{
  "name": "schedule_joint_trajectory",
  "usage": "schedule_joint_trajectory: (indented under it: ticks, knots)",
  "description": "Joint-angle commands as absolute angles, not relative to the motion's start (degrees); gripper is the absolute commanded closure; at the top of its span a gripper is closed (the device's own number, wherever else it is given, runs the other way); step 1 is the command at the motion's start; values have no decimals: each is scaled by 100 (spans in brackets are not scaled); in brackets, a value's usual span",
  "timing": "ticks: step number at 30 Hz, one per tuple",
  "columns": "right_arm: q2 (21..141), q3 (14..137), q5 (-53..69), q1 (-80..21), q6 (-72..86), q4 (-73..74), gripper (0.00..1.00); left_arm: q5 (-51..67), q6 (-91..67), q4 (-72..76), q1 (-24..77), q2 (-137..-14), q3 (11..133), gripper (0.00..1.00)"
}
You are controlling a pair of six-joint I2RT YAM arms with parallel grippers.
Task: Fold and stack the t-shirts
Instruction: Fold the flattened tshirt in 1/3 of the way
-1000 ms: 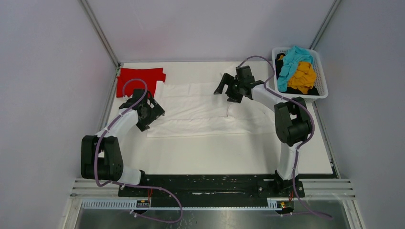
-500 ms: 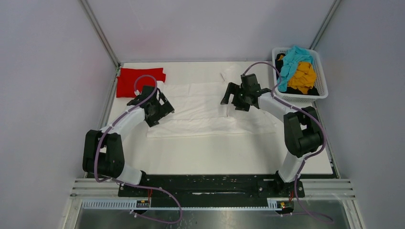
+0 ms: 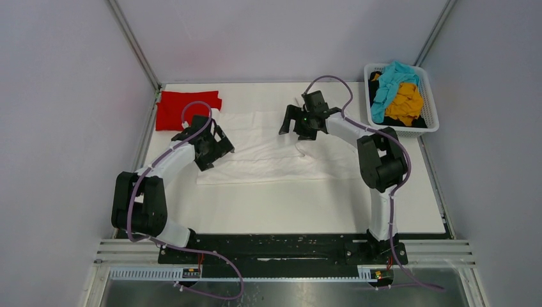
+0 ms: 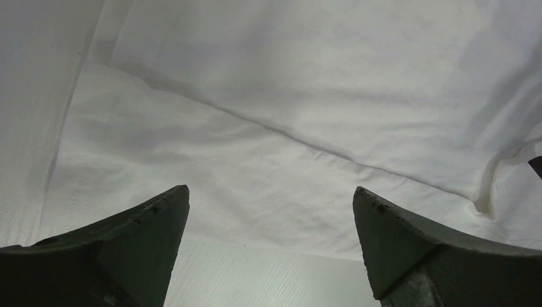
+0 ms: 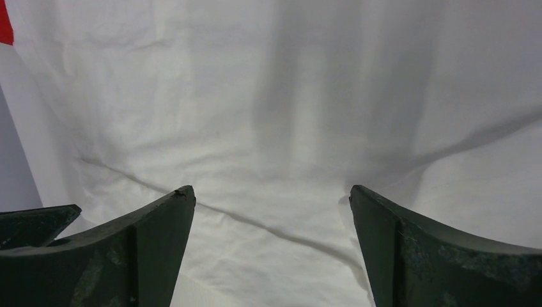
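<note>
The large white t-shirt (image 3: pixel 262 147) lies spread flat across the middle of the table. The bright red t-shirt (image 3: pixel 185 107) lies folded at the back left, and a sliver of it shows in the right wrist view (image 5: pixel 5 22). My left gripper (image 3: pixel 218 144) is open and empty, low over the white shirt's left part (image 4: pixel 287 128), with bare table below its near edge. My right gripper (image 3: pixel 291 121) is open and empty over the shirt's back middle (image 5: pixel 275 115). The teal (image 3: pixel 391 83), mustard-yellow (image 3: pixel 406 102) and black (image 3: pixel 383 119) t-shirts lie bunched in the basket.
The white plastic lattice basket (image 3: pixel 409 132) stands at the back right corner of the table. Grey walls enclose the table on the left, back and right. Bare white table (image 3: pixel 287 204) lies between the white shirt and the arm bases.
My right gripper swung toward the front, then back and to the left over the white shirt. My left gripper moved a little right onto the shirt's left part, then held still. Both stayed open.
</note>
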State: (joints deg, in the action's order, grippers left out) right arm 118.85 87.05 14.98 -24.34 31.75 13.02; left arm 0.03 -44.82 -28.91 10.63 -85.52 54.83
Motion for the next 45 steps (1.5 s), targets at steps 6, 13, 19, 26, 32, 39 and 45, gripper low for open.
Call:
schedule_joint_trajectory:
  ticks: [6,13,19,26,32,39,45]
  knots:
    - [10603,7740,1066,-2389,2770,1533,0,211,-4210,-2595,1250,-8835,5872,1]
    - [10310,6488,1070,-2382,3030,1339,1,280,-4257,-2464,1371,-9379,5685,1]
    - [10138,5734,1277,-2385,3243,1420,1,250,-4434,-2470,1624,-9418,5224,1]
    - [8993,4569,1120,-2397,3373,1663,1,24,-4689,-2667,2054,-8813,4334,1]
    - [8090,3542,978,-2496,3343,2050,1,-49,-5206,-2945,2579,-7861,3506,1]
    - [7430,2919,1246,-2580,3435,2187,1,-342,-5874,-3460,3131,-6985,2837,1]
    - [6676,2512,1291,-2698,3648,2436,1,-399,-6290,-3582,3500,-6699,2673,1]
